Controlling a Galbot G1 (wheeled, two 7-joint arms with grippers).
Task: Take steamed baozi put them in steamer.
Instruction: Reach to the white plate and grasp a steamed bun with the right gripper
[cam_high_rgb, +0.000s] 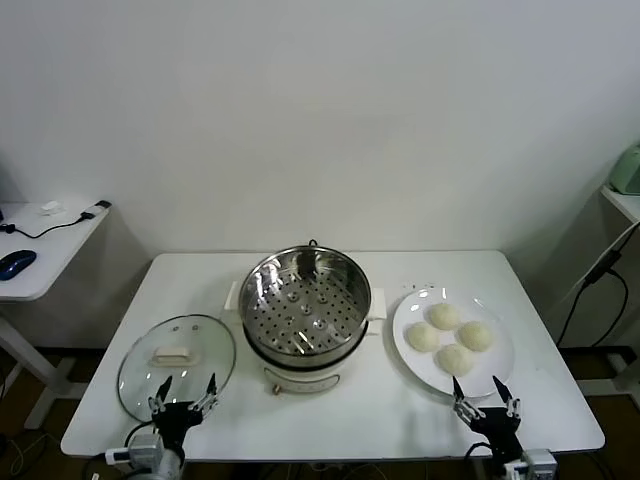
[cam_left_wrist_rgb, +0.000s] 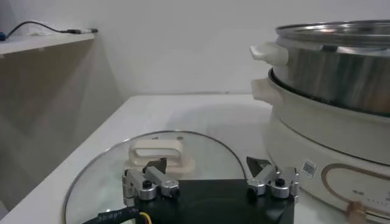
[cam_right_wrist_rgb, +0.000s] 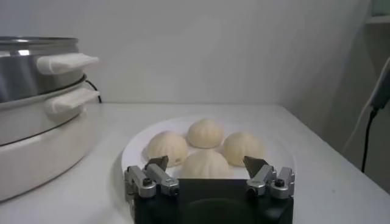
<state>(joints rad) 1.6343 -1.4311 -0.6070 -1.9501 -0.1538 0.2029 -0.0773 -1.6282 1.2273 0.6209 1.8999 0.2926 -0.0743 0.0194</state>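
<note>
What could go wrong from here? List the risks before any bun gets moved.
1. The four baozi sit packed together on the plate, so the open right gripper closing on one may nudge or dent its neighbours.
2. The steamer rim stands well above the plate; a low carry could hit it.
3. The open left gripper hovers at the glass lid and might bump it.

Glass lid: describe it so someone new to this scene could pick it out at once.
Start at the white table and find the steel steamer at its middle. The glass lid lies flat on the table to the steamer's left, just beyond the open left end effector. Unlike the white plate of baozi opposite, it is see-through, with a white handle on top.
</note>
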